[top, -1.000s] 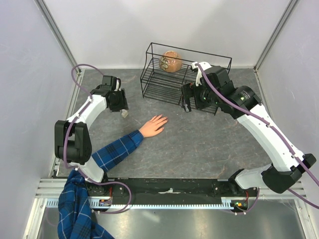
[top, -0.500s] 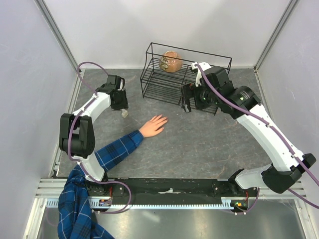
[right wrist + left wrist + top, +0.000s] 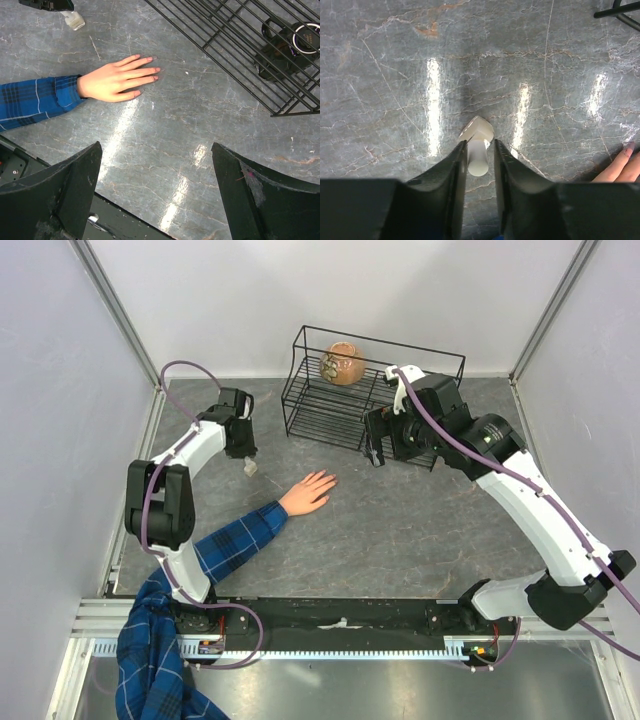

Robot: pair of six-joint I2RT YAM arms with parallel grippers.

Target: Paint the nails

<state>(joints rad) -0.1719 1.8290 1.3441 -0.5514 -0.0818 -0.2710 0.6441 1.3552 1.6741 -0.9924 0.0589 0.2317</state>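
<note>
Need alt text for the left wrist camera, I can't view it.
The left gripper straddles the white cap of a small bottle standing on the grey marble table. Fingertips of the hand show at lower right, a black wire rack corner at upper right.

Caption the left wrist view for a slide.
Left gripper straddles a small white-capped bottle standing on the grey marbled table.

A: Left wrist view: what is cut off?
B: The hand (image 3: 619,169); only two fingertips show, the rest lies beyond the right edge. Whether the left gripper (image 3: 480,146) presses the white cap (image 3: 478,161) of the bottle (image 3: 476,131) cannot be told.
A: Right wrist view?
B: The sleeve (image 3: 35,100) leaves the left edge; the rack (image 3: 203,48) runs off top and right.
A: Overhead view?
B: The nails (image 3: 333,479) are too small to make out.
</note>
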